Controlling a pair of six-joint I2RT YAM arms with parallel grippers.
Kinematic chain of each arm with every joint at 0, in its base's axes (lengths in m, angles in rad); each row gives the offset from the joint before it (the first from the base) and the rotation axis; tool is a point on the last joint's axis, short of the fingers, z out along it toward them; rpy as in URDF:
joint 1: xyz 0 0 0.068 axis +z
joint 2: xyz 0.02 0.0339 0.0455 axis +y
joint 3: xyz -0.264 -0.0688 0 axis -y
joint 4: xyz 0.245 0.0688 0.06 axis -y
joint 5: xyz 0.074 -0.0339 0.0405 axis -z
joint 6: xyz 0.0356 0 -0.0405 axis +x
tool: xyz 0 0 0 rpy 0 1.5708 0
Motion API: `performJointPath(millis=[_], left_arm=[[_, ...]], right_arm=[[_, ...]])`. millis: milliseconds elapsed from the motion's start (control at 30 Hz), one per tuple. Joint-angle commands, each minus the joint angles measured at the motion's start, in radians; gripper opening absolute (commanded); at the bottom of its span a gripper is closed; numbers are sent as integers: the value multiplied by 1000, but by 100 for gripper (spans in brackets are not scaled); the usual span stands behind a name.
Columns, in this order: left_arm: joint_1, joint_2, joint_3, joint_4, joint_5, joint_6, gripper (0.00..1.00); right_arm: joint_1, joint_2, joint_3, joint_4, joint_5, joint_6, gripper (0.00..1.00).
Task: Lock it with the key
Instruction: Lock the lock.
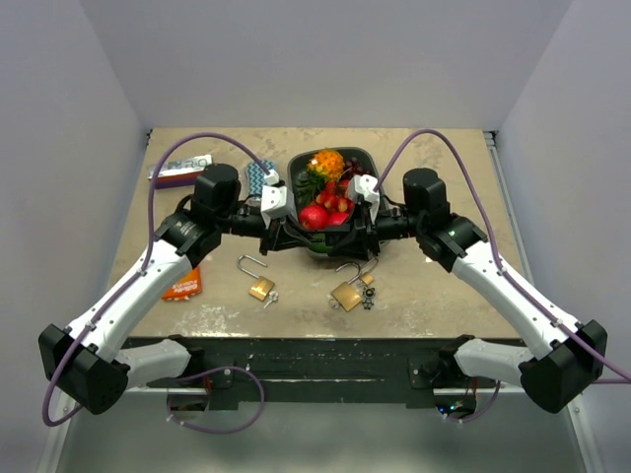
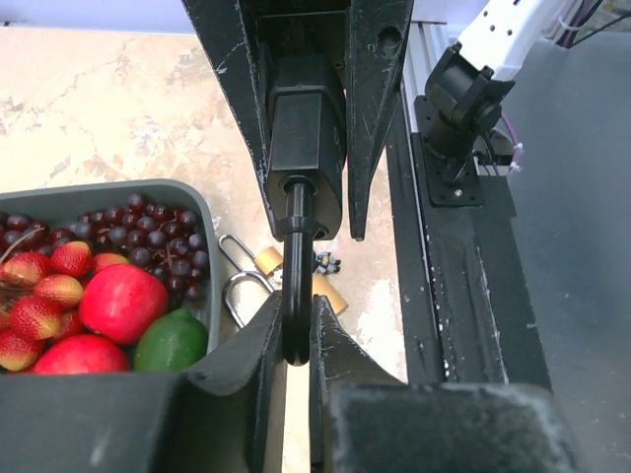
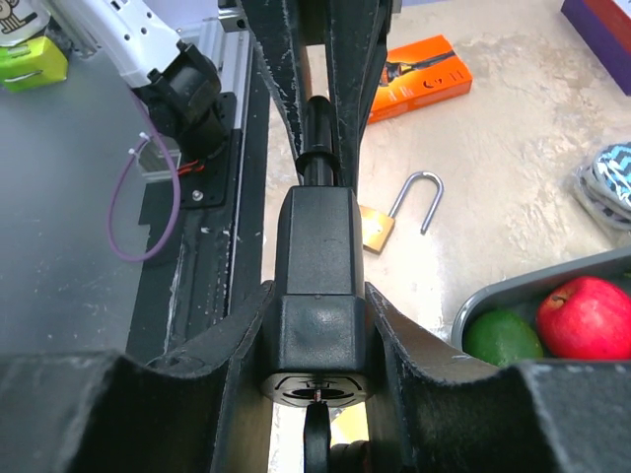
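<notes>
Table (image 1: 444,296) in front of the fruit tray (image 2: 118,189) bears the left brass padlock (image 1: 261,288) and the right brass padlock (image 1: 345,295), shackles open. Over the tray's near rim, the right gripper (image 3: 317,315) clamps the body of the black lock (image 3: 317,246); the left gripper (image 2: 296,335) pinches its rod.

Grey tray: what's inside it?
Dark grapes, strawberries, red apples and a green fruit. From above, the black lock held over the tray hides its near end.

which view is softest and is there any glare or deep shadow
top external: even, soft light, no glare; left wrist: left gripper close up and soft, tray sharper; right wrist: black lock dark, little detail, table bright behind it
</notes>
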Motion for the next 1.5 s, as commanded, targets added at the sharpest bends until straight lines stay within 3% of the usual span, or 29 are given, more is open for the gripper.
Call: performJointPath(millis=[0, 333, 1033, 1467], left_arm=[[0, 1, 9, 59, 87, -38, 1], [-16, 60, 52, 71, 150, -78, 0], [-153, 142, 55, 536, 118, -315, 0], [-205, 176, 47, 685, 112, -391, 0]], right_arm=[[2, -39, 38, 116, -29, 5, 0], [10, -25, 20, 151, -14, -43, 0], [125, 76, 21, 258, -37, -18, 0], [148, 124, -14, 387, -54, 63, 0]])
